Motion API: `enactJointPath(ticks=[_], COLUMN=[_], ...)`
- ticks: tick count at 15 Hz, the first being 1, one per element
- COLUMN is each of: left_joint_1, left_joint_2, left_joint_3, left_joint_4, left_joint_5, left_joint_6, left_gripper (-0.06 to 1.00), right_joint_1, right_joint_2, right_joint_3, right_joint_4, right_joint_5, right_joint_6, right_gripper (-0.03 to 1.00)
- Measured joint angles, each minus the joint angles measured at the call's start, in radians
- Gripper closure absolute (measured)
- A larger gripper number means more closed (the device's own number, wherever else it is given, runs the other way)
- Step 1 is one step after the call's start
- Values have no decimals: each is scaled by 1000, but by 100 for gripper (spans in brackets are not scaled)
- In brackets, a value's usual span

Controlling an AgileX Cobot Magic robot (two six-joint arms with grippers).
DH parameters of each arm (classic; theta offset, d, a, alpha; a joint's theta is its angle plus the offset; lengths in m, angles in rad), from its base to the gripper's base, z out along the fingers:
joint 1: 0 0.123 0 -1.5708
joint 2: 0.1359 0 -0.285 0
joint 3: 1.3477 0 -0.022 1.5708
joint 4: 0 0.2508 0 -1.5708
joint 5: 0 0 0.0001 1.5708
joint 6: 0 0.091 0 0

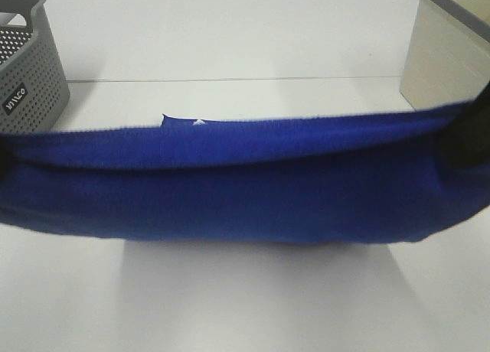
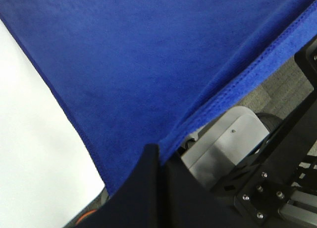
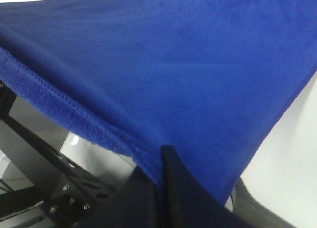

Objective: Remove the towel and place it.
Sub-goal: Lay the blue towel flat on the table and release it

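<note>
The royal-blue towel hangs stretched sideways above the white table, sagging in the middle. A small white tag peeks over its upper edge. My left gripper is barely visible at the view's left edge, holding one end of the towel. The other end is held by my right gripper. In the left wrist view, the left gripper is shut on the stitched hem of the towel. In the right wrist view, the right gripper pinches the towel the same way.
A grey perforated basket stands at the table's far left. A beige box sits at the far right. The towel's shadow falls on the table below it.
</note>
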Motion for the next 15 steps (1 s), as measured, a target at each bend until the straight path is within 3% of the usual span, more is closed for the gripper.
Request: enactJointPath(ticks=[8, 15], left_joint_1=[0, 0], left_joint_2=[30, 174], left_joint_3=[312, 410], left_joint_4=[-91, -173], left_joint_5=[-9, -19], left_joint_6=[2, 83], left_gripper=[94, 94], right_joint_1=[0, 0], right_joint_2=[77, 310], right_joint_3=[360, 409], right_joint_4=[77, 64], right_joint_5=[-14, -19], right_joint_6=[-9, -77], right_gripper=[95, 95])
